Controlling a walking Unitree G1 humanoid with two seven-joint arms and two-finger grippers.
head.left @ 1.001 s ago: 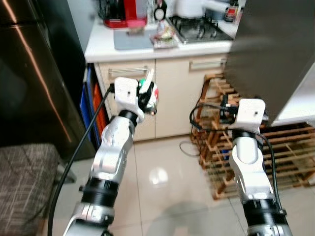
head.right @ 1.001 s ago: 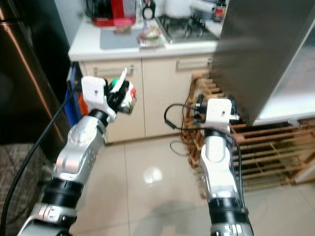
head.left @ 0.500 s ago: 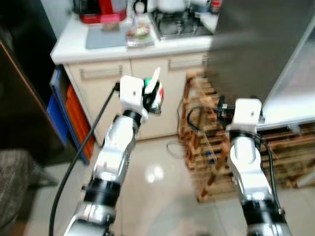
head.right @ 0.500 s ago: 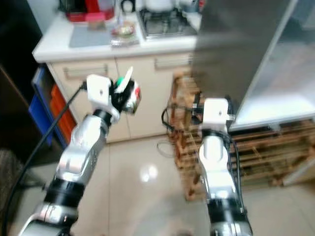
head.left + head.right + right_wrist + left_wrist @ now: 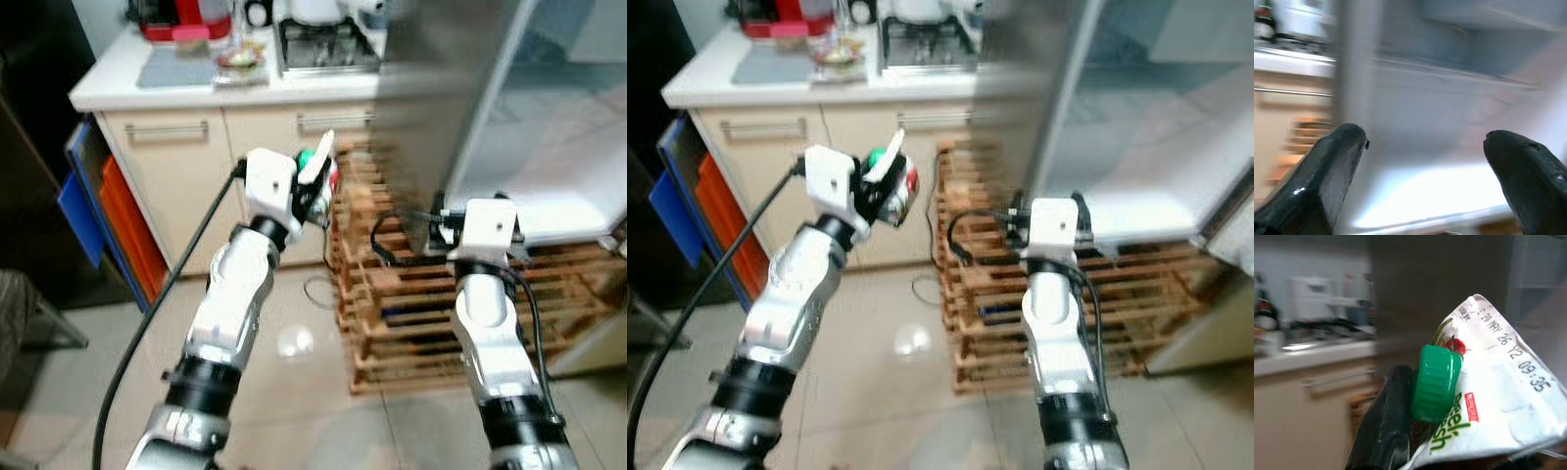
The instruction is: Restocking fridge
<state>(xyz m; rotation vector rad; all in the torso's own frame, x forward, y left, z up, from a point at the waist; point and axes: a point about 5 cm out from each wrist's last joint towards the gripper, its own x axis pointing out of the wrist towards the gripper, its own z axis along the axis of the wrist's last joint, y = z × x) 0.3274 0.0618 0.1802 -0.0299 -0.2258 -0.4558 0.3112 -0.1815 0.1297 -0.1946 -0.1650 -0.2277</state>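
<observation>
The left pincer (image 5: 315, 188) is held out in front of the cabinets, pinching a carton (image 5: 1488, 396) with a green cap (image 5: 1434, 384); judging by the task, it is carried clear so it can go straight onto a shelf of the open fridge (image 5: 549, 147) ahead and to the right. The right pincer (image 5: 1425, 171) has its fingers (image 5: 1322, 171) spread wide with nothing between them, aimed at the pale fridge interior, probably kept free to steady the door (image 5: 441, 108) or help with placing. A wooden rack (image 5: 411, 304) stands on the floor below the fridge, and the counter (image 5: 147, 83) with the stove (image 5: 328, 49) lies beyond.

The head views give the layout of arms, fridge and cabinets. The left wrist view adds close detail: a printed use-by date and one black finger (image 5: 1386, 426) pressed against the cap side of the carton
</observation>
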